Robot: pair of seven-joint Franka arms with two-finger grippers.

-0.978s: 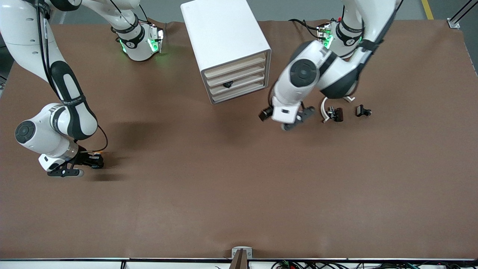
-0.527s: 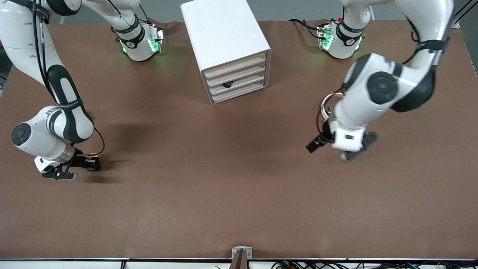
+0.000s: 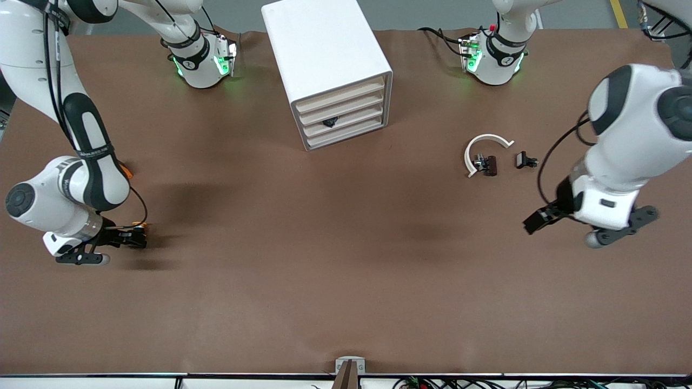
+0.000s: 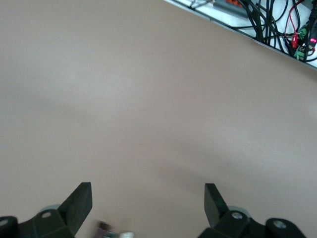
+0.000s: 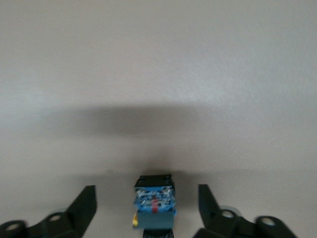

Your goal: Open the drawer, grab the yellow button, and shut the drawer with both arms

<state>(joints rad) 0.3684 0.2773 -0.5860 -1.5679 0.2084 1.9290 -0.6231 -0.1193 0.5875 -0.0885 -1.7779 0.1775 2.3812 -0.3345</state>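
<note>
The white cabinet (image 3: 324,48) stands mid-table at the robots' edge. Its four cream-fronted drawers (image 3: 340,89) are all shut, and one bears a small black knob (image 3: 330,122). My right gripper (image 3: 132,237) is low over the table at the right arm's end, open. The button (image 3: 141,228) is above the table between its fingers, touching neither. In the right wrist view (image 5: 147,192) the button (image 5: 154,203) shows a black and blue body with a yellow bit. My left gripper (image 3: 535,220) is open and empty over bare table at the left arm's end, as the left wrist view (image 4: 147,191) also shows.
A white arc (image 3: 486,141) and two small black parts (image 3: 489,165) (image 3: 525,160) lie between the cabinet and the left gripper. An orange block (image 3: 125,171) peeks out beside the right forearm. A brown mat (image 3: 335,259) covers the table.
The left arm has swung from in front of the cabinet, past the white arc, to its own end of the table. The right gripper has drifted slightly toward the right arm's end.
</note>
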